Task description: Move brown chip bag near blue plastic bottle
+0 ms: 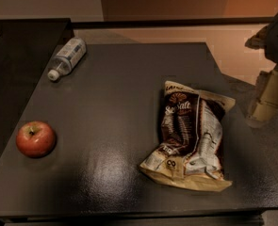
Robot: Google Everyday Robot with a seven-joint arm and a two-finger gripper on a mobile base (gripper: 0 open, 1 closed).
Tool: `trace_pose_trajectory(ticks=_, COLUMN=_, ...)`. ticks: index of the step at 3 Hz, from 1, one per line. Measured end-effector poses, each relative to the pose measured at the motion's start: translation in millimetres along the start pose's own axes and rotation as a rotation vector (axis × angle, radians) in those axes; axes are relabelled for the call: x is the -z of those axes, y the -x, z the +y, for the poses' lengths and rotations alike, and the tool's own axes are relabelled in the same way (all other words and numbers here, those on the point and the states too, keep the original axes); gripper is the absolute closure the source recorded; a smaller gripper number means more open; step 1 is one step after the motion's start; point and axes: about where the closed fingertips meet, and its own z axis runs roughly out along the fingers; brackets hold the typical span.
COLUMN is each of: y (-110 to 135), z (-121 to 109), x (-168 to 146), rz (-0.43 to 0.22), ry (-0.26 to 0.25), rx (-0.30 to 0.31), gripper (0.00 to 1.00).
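One diagonal parts the bag, lengthwise front-to-back near the front-right corner of the bench, from the back-left bottle; the hand hangs off the right edge, and it is open.

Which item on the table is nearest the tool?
The brown chip bag; the tool is past the table's right edge. Apple and blue plastic bottle sit left.

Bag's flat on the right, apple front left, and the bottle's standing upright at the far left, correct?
No. The camera view shows the blue plastic bottle lying on its side at the far left, not upright. The rest holds: brown chip bag on the right, apple front left. The gripper is beyond the right edge of the table, clear of the bag.
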Motion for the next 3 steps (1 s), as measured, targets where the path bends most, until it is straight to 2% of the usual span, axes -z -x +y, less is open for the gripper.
trace_pose_trajectory(ticks=1, y=0, z=0, x=0, rz=0.0, ry=0.0, rx=0.0, gripper=0.0)
trace_pose_trajectory(ticks=2, y=3, z=0, x=0, rz=-0.006, ry=0.0, rx=0.028, gripper=0.0)
trace_pose_trajectory(ticks=3, y=16, z=1, x=-10, rz=-0.005, ry=0.016, rx=0.137, gripper=0.0)
